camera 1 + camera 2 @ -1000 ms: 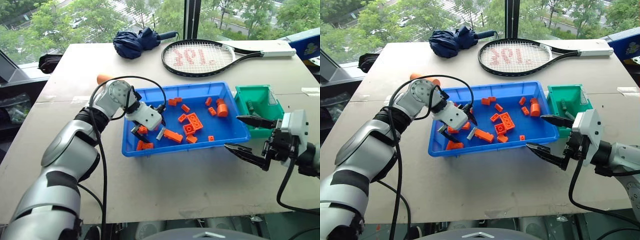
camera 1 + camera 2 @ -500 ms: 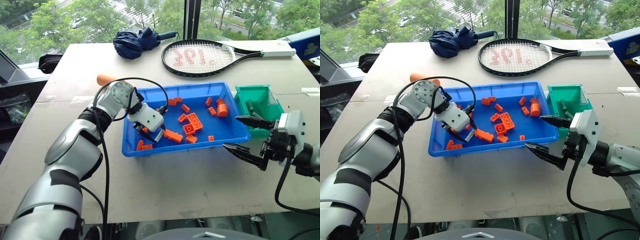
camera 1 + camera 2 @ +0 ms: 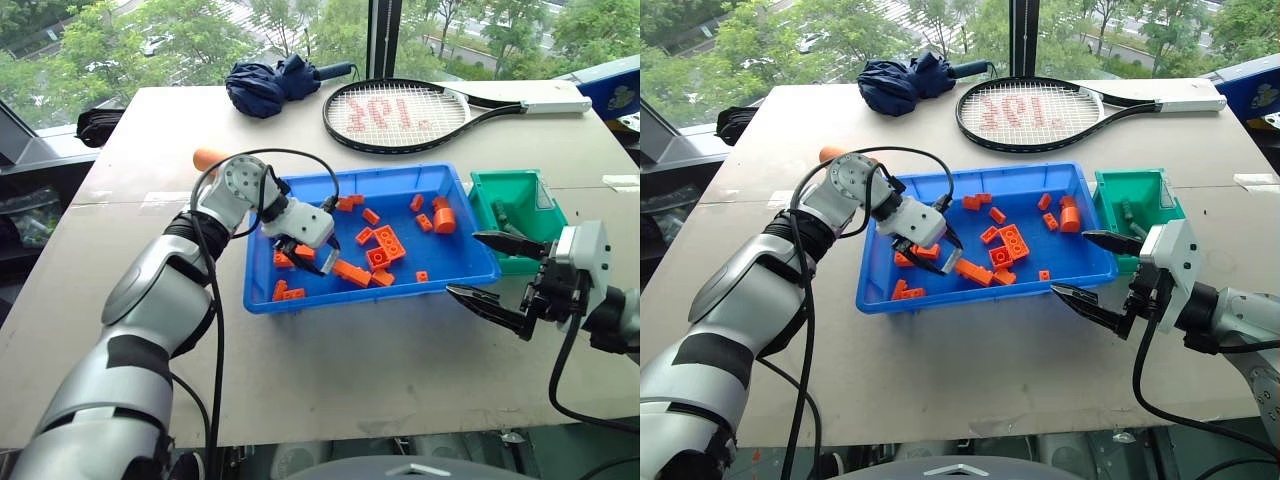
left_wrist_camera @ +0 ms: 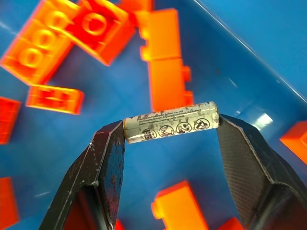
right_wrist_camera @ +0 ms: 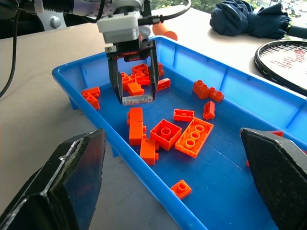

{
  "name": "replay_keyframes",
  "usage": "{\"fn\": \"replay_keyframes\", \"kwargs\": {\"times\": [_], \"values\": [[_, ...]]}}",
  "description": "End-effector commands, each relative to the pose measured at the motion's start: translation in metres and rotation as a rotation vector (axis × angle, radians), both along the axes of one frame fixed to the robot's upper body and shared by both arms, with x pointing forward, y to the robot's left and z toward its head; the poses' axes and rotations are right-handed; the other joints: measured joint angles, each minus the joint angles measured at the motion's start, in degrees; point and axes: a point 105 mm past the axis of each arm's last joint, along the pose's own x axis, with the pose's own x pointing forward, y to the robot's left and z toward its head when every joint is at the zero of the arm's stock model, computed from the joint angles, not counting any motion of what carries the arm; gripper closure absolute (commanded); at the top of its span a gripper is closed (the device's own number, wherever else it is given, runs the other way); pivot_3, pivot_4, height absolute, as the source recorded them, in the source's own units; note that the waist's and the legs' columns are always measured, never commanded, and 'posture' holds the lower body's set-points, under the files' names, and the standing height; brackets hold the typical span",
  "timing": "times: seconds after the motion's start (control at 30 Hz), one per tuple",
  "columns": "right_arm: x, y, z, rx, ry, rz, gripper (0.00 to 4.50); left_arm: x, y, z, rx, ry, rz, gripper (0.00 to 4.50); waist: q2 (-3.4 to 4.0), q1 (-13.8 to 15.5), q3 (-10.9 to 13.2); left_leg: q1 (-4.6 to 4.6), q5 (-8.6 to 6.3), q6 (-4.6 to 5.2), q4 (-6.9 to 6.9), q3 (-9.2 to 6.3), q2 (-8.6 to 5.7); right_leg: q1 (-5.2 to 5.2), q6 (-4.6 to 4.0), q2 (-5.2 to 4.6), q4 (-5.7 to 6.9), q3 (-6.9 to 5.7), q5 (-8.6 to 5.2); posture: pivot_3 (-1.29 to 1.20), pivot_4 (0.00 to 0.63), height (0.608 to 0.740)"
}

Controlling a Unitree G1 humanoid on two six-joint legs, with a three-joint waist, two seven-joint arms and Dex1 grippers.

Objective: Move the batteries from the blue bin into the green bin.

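While the carry is only beginning, the scene is reading like this:

Left hand (image 3: 312,262): closing its two black fingers on the ends of a small silver-grey metal battery (image 4: 171,122), holding it lengthwise just above the floor of the large shallow bright blue plastic bin (image 3: 460,180), at the bin's left side.

Why held so: gripping end to end is probably keeping the round body from rolling out.

Right hand (image 3: 490,270): hanging with its fingers spread wide and gripping nothing, near the blue bin's near right corner, likely waiting clear of the route.

Small teal-green plastic bin (image 3: 483,187): sitting just right of the blue bin, at least one dark cylinder lying inside.

Orange toy bricks (image 3: 386,245): lying scattered across the blue bin, staying put.

Surface (image 3: 350,360): carrying both bins.
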Motion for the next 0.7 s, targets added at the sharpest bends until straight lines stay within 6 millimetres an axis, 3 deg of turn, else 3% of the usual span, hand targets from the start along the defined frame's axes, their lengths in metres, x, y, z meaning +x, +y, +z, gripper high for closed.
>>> {"fn": "replay_keyframes", "kwargs": {"times": [0.03,0.17,0.37,0.63,0.67,0.7], "values": [[-0.001,-0.002,0.009,-0.001,-0.050,-0.002,0.00,0.007,-0.011,0.033,-0.143,-0.008,0.041,2.20,0.00,0.0,0.0,0.00,0.00,0.00,0.00,0.00,0.00,0.00,0.00,0.00,0.00,0.00,0.00,0.00,0.150,0.740],[0.002,-0.004,0.011,0.003,-0.063,-0.020,0.00,0.013,-0.031,0.040,-0.234,0.006,0.070,2.20,-0.01,0.3,0.0,-0.03,0.00,0.00,0.05,-0.02,-0.02,0.01,0.00,-0.01,-0.01,-0.05,0.00,0.00,0.150,0.740],[0.008,-0.017,0.011,-0.018,-0.085,-0.109,0.00,0.021,-0.073,0.036,-0.324,0.021,0.122,2.20,-0.02,0.2,0.0,-0.03,-0.02,0.03,0.10,-0.02,-0.03,0.04,0.01,-0.01,0.00,-0.05,0.00,0.00,0.150,0.740],[0.015,-0.026,0.007,-0.049,-0.109,-0.213,0.00,0.031,-0.103,0.025,-0.369,-0.013,0.211,2.20,-0.02,0.1,0.0,0.00,-0.02,0.04,0.09,0.01,-0.03,0.03,0.01,0.01,0.05,0.00,0.00,0.00,0.150,0.740],[0.016,-0.026,0.007,-0.047,-0.113,-0.219,0.00,0.031,-0.106,0.026,-0.388,-0.007,0.218,1.17,-0.02,0.1,0.0,0.00,-0.02,0.04,0.10,0.03,-0.04,0.03,0.01,0.00,0.05,0.02,0.01,0.00,0.150,0.740],[0.017,-0.026,0.007,-0.046,-0.115,-0.225,0.00,0.032,-0.109,0.027,-0.405,-0.003,0.223,0.84,-0.02,0.1,0.0,-0.01,-0.02,0.03,0.10,0.02,-0.04,0.03,0.01,0.00,0.05,0.01,0.01,0.00,0.150,0.740]]}}
